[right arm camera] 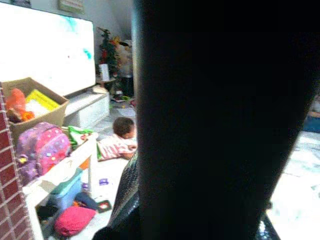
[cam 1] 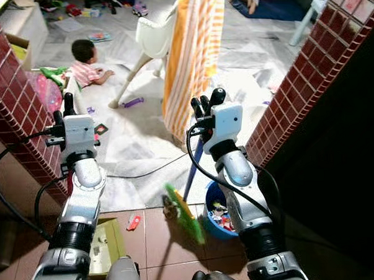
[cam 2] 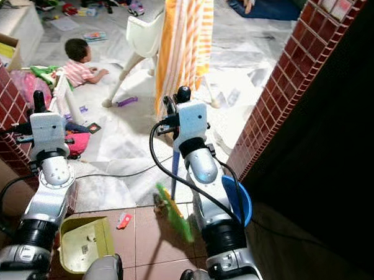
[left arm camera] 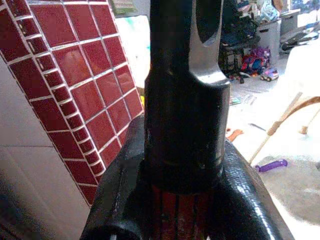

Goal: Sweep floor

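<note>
Stood on brown floor tiles [cam 1: 164, 238] at a doorway between red brick walls [cam 1: 308, 77]; beyond, at 12 o'clock, pale littered flooring, a white chair [cam 1: 153, 39] and a child [cam 1: 85, 64]. Left end effector [cam 1: 68, 107] clamped around a red handle [left arm camera: 175, 215]. Right end effector [cam 1: 206, 103]: grip impossible to tell. Green broom [cam 1: 187, 213] blurred, low at 6 o'clock beside a blue bucket [cam 1: 216, 206].

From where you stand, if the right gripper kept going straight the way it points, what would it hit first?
Most likely the orange striped cloth hanging over the white chair. The right gripper points up and forward at its lower edge. Depth is hard to judge, so it might pass beside it.
</note>
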{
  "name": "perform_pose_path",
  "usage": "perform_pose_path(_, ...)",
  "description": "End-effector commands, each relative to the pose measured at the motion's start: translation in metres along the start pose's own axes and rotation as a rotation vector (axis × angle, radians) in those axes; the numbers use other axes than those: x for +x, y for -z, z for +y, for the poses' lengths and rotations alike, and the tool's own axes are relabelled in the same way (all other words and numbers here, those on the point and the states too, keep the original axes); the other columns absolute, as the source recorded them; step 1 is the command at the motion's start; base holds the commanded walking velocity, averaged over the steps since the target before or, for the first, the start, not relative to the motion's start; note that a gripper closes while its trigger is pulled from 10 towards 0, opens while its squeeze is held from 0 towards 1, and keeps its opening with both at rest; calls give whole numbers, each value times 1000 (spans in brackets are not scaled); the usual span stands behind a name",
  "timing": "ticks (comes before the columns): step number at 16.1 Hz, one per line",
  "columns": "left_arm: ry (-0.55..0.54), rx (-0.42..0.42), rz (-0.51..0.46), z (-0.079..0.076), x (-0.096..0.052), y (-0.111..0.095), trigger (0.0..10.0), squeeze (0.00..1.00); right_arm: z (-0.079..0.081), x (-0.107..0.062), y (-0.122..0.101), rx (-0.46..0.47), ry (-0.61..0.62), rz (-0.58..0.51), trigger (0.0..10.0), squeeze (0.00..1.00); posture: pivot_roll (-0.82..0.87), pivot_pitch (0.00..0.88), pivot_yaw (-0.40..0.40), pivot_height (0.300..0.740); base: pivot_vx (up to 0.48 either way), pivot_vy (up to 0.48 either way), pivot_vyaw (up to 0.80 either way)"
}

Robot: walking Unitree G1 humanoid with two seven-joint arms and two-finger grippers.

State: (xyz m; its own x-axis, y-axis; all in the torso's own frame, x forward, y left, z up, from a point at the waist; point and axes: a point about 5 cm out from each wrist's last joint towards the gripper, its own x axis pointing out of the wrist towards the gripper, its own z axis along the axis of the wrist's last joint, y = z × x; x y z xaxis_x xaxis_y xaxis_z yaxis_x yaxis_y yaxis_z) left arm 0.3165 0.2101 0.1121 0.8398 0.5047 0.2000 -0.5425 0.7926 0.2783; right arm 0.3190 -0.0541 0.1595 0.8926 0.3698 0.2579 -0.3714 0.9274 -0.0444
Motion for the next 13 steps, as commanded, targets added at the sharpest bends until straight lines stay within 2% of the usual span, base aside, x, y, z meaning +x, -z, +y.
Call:
perform_pose_path(1,-2,-2,-51,-2,3,-5,10000,0,-2,1,-12,-16,17,-65,10000,0,-9,103,-57,740,0,0,0)
perform_pose_path(3,-32,31,-10,-10,6,1,10000,0,1,2,-9,-23,23,-35,10000,0,-19,107,-59,740,0,0,0)
perform_pose_path(4,-21,31,-24,-14,7,-1,10000,0,1,3,-8,-15,27,-31,10000,0,-25,108,-60,740,0,0,0)
perform_pose_path(7,-5,8,-24,-32,7,-7,10000,0,1,4,-7,-11,27,-15,10000,0,-50,108,-58,740,0,0,0)
perform_pose_path(8,29,-12,-16,-41,6,-11,10000,0,1,2,-4,16,22,13,10000,0,-60,108,-58,740,0,0,0)
perform_pose_path(9,35,-17,-14,-43,6,-11,10000,0,0,2,-3,20,24,16,10000,0,-60,107,-59,740,0,0,0)
perform_pose_path(10,74,-47,-4,-49,4,-12,10000,0,1,1,-1,49,22,37,10000,0,-59,107,-59,740,0,0,0)
perform_pose_path(11,150,-85,11,-64,-4,-15,10000,0,4,-1,7,154,0,97,10000,0,-66,100,-58,740,0,0,0)
perform_pose_path(13,173,-90,12,-72,-10,-14,10000,0,9,-2,10,230,-31,129,10000,0,-70,94,-61,740,0,0,0)
